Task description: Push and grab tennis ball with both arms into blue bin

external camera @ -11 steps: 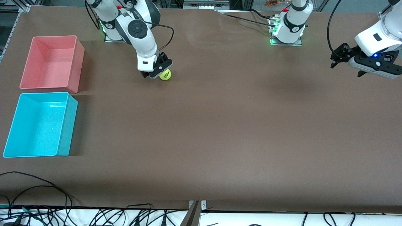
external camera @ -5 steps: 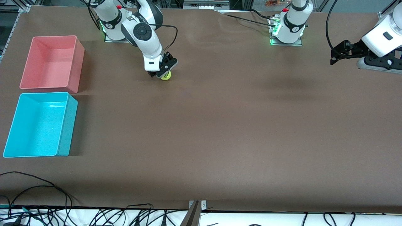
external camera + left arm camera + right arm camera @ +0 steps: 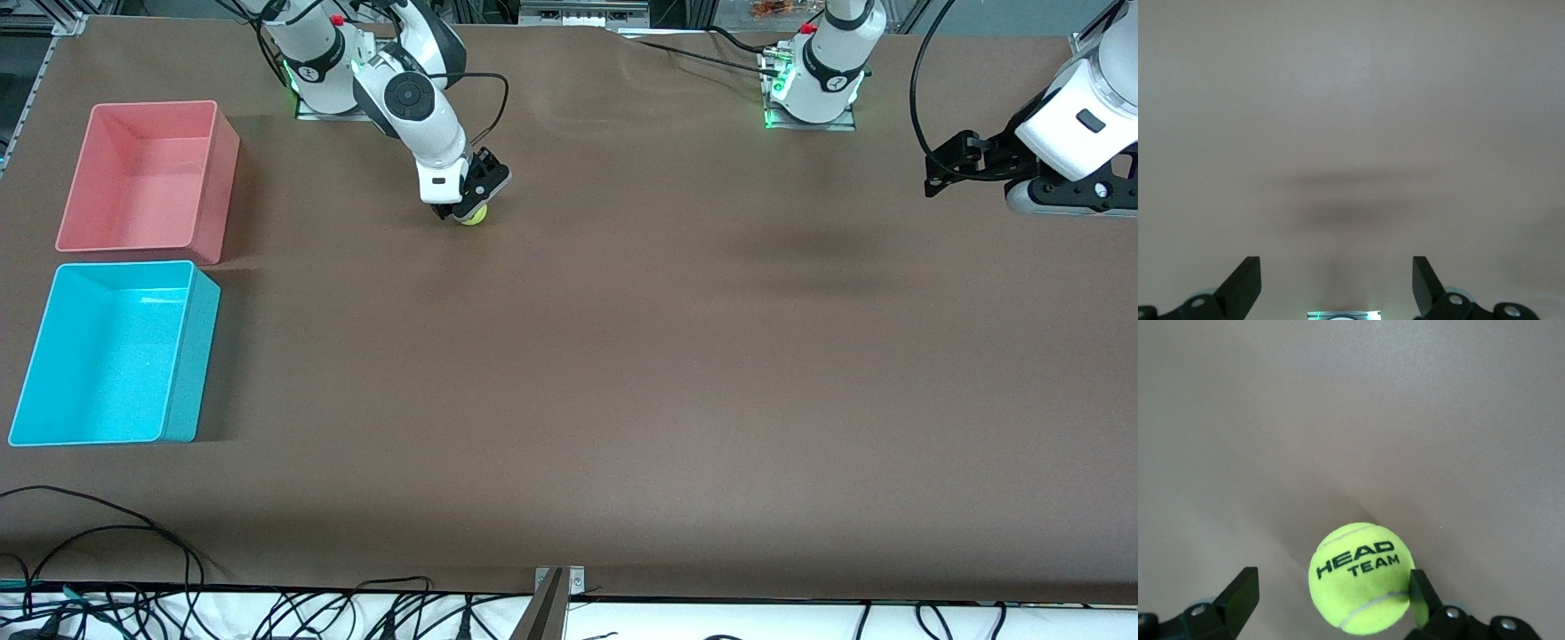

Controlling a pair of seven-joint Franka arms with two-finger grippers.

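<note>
Right gripper (image 3: 468,206) hangs spread over the small fuzzy yellow-green tennis ball (image 3: 474,214) — one finger (image 3: 1421,593) touches it. Centre the ball between both fingers before squeezing, or it rolls.

Wide brown table (image 3: 622,373): bright cyan-blue rectangular plastic bin (image 3: 191,356) well apart, at the right arm's end. Left gripper (image 3: 956,164) waits, spread — empty.

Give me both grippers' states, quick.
Left gripper: open, holding nothing, over bare table.
Right gripper: open, tennis ball between its fingers, not gripped.
</note>
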